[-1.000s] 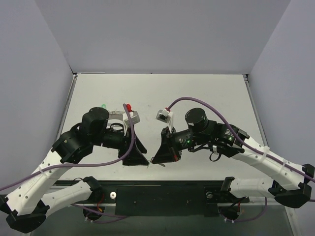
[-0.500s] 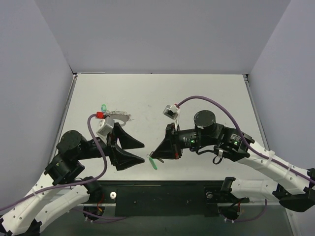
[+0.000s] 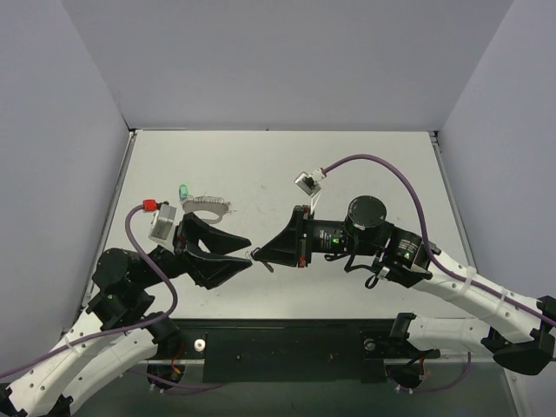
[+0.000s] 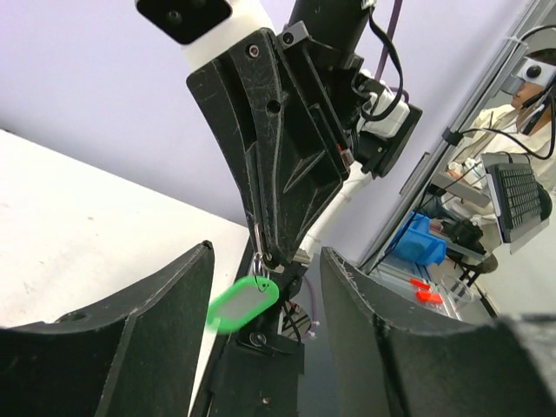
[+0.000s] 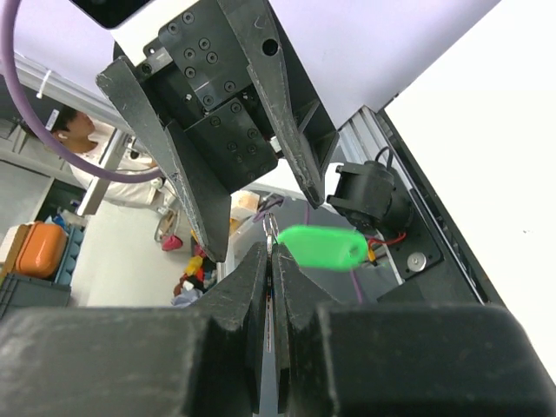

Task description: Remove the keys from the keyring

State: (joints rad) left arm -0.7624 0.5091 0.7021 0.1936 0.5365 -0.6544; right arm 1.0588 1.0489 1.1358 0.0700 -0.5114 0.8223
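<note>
My right gripper point(image 3: 261, 257) point(image 5: 271, 252) is shut on a small silver metal ring point(image 5: 271, 228). A key with a bright green plastic head point(image 5: 323, 247) hangs from that ring. It also shows in the left wrist view point(image 4: 244, 304), blurred, below the right fingertips point(image 4: 276, 252). My left gripper point(image 3: 250, 253) point(image 4: 267, 254) is open and empty, its fingers either side of the right gripper's tip and not touching it. The keyring point(image 3: 208, 205), a silvery loop with a toothed edge, lies on the table at the back left. Another green-headed key point(image 3: 183, 189) lies at its left end.
The white table point(image 3: 365, 165) is walled at the left, back and right. Both grippers hang above its front middle, near the black front rail point(image 3: 287, 340). Purple cables loop over both wrists.
The left gripper has partly closed and its arm has drawn back to the left. Both grippers have moved away from the front edge. The green key now hangs from the right gripper's tip.
</note>
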